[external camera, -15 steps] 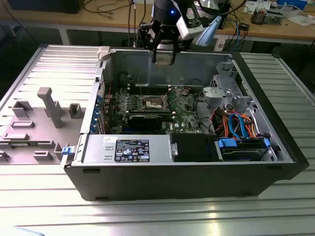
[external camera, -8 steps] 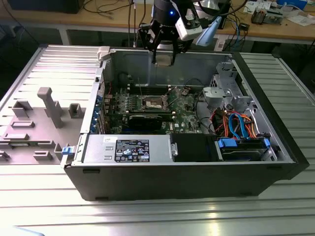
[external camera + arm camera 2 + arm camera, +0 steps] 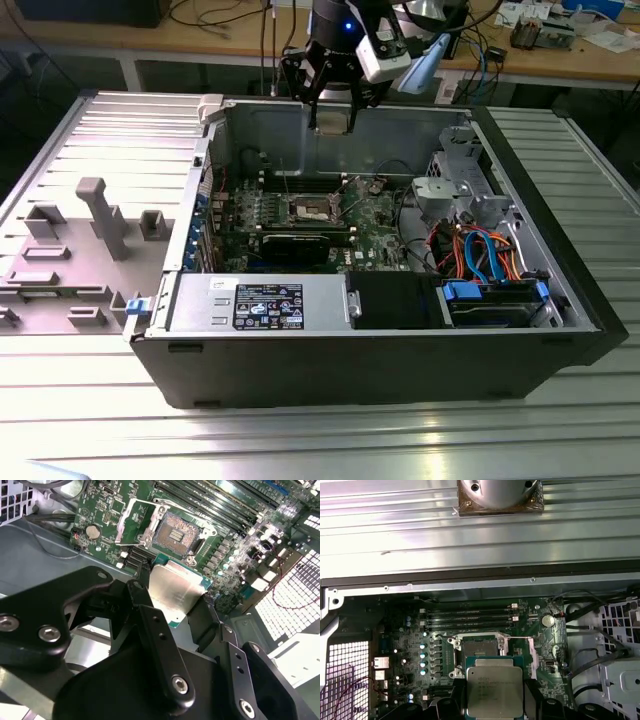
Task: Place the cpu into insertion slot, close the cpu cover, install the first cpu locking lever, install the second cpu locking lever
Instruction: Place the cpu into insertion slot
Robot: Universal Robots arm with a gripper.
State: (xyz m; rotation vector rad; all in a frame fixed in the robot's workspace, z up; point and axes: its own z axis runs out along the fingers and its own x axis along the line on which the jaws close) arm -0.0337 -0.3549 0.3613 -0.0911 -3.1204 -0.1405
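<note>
At the exterior view's left, a grey fixture (image 3: 100, 215) stands beside the open case (image 3: 400, 380). Mid-case, the slot (image 3: 312, 208) lies bare, cover (image 3: 131, 522) swung up. Just right, the gripper (image 3: 335, 120) clamps the cpu (image 3: 175, 592) by its edges, above the board (image 3: 100, 510).

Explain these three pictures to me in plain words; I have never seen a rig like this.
A robot arm hangs over an opened computer case lying on a ribbed metal table. The exterior view is shot from a camera off the arm. Both wrist views come from cameras riding on the arm, looking into the case. The gripper has black fingers clamped on the cpu, a flat silver-topped chip. Close by on the green board, the insertion slot is uncovered and holds no chip.
</note>
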